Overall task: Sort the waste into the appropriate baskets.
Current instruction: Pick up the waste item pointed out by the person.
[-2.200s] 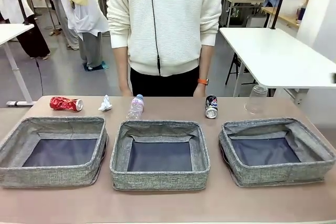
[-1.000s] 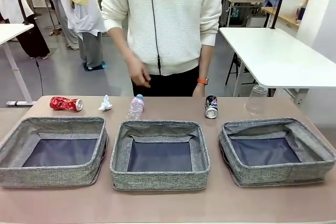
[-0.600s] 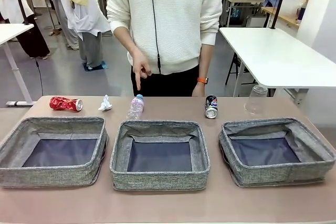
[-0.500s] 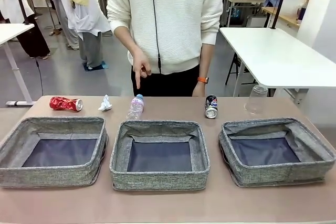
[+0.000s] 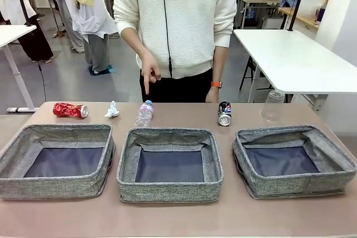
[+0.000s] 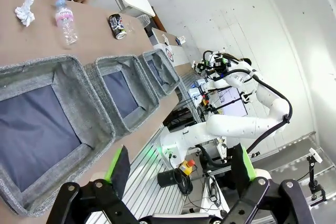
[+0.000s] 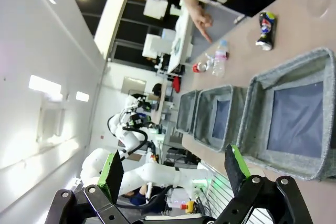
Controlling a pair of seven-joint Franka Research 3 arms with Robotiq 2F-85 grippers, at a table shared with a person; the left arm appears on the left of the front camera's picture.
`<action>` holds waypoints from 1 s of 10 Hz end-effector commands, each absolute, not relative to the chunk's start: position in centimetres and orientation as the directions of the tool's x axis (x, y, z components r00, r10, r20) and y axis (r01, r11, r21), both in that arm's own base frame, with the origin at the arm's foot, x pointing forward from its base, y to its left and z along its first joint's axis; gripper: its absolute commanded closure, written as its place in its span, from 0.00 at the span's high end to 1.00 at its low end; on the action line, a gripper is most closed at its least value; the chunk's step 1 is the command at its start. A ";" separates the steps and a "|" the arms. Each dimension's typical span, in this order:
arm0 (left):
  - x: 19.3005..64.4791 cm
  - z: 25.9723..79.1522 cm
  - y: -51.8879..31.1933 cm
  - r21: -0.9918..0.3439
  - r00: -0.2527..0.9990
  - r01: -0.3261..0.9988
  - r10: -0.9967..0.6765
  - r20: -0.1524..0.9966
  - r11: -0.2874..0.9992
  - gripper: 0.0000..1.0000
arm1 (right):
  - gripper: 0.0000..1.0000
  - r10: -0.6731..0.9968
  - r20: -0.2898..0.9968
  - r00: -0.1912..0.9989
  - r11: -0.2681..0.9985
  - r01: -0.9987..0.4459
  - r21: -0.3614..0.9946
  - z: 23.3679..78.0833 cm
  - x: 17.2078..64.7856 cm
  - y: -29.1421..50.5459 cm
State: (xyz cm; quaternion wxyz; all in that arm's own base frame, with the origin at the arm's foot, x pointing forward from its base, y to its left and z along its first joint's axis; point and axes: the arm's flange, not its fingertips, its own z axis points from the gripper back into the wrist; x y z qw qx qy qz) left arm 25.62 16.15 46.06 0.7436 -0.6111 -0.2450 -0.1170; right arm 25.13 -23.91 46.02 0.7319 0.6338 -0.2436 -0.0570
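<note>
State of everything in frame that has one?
Crushed red can: on its side
Crumpled white paper: balled up, lying loose
Clear plastic bottle with pink label and blue cap: capped, lying down
Dark blue-black can: on its side
Clear plastic cup: standing, empty
Grey woven fabric baskets, left, middle, right: all empty
Person's hand: index finger pointing down toward bottle
Left end effector: open
Right end effector: open

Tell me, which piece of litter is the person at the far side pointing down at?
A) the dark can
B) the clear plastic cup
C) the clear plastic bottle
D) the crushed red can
C: the person's hand aims its index finger straight down, just above the blue-capped end of the bottle.
</note>
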 end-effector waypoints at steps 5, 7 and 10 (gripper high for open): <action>33.4 56.3 4.5 -0.813 0.927 0.370 -0.118 0.357 0.449 1.00 | 1.00 -0.393 0.313 0.865 0.187 -0.258 0.948 46.3 25.4 -24.1; 38.6 59.2 -5.8 -0.663 0.949 0.289 -0.118 0.291 0.690 1.00 | 1.00 -0.393 0.313 0.865 0.187 -0.258 0.948 46.3 25.4 -24.1; 47.2 56.6 -18.4 -0.325 0.977 0.163 -0.107 0.185 0.932 1.00 | 1.00 -0.393 0.313 0.865 0.187 -0.258 0.948 46.3 25.4 -24.1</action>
